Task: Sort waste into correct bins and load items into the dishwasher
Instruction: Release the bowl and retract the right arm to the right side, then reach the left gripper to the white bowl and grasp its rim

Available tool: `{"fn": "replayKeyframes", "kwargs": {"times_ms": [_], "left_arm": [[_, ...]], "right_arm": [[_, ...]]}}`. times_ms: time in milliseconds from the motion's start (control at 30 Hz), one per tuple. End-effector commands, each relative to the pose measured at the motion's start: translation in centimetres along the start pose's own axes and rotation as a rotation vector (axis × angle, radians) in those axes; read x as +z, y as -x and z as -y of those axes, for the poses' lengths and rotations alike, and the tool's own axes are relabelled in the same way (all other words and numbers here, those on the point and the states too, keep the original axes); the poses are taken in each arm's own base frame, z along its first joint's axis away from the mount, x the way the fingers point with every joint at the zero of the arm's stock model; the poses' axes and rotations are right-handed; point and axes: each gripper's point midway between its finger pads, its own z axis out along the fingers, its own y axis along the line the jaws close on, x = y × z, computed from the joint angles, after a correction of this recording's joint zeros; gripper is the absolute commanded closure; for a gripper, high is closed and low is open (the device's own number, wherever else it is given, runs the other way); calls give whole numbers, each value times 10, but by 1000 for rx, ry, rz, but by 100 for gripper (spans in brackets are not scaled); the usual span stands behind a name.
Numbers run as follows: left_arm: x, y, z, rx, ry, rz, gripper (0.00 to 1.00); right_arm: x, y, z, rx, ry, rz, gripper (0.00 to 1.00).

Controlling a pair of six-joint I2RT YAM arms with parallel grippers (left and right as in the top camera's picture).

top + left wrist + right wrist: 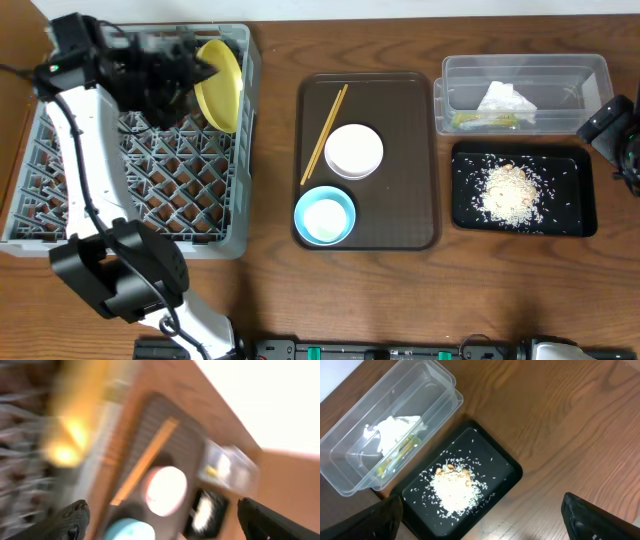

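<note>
One white bowl (354, 150), blue bowl (325, 216) and chopsticks (324, 135) share the brown tray (405, 200).

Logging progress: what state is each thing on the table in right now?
Yellow plate: on edge in the dish rack.
Chopsticks: lying on the brown tray.
White bowl: on the brown tray.
Light blue bowl: upright, empty, on the brown tray.
Clear tub: holds white paper and green wrapper.
Black tray: holds rice scraps.
Left gripper: open, empty.
Right gripper: open, empty.
</note>
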Motion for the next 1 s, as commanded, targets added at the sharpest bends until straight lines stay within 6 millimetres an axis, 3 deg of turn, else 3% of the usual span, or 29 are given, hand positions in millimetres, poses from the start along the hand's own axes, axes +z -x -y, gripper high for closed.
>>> {"fn": "replayKeyframes", "kwargs": {"times_ms": [0, 100, 233, 333, 400, 500, 667, 733, 867, 933, 967], "left_arm": [[-21, -34, 65, 216, -142, -9, 4], [-38, -45, 72, 324, 80, 120, 4], [-59, -86, 117, 528, 173, 232, 4], [-44, -122, 145, 603, 112, 165, 2], [-27, -140, 159, 630, 83, 115, 2], [16, -168, 175, 704, 68, 16, 2], [82, -190, 171, 736, 106, -118, 2], [98, -192, 164, 731, 126, -150, 2], [152, -197, 126, 728, 225, -285, 2], [180, -201, 104, 736, 271, -352, 17], [200, -207, 87, 722, 306, -403, 18]], "right_arm": [[0, 3, 4, 8, -17, 12, 1], [0, 3, 4, 8, -17, 12, 1], [0, 3, 4, 8, -17, 12, 1], [0, 3, 4, 8, -17, 12, 1], [0, 3, 4, 8, -17, 12, 1], [0, 3, 4, 8, -17, 12, 1], [0, 3, 4, 8, -17, 12, 1], [0, 3, 4, 8, -17, 12, 1], [0, 3, 4, 8, -17, 12, 1], [0, 3, 4, 8, -17, 12, 1], [0, 3, 4, 8, -17, 12, 1]]}}
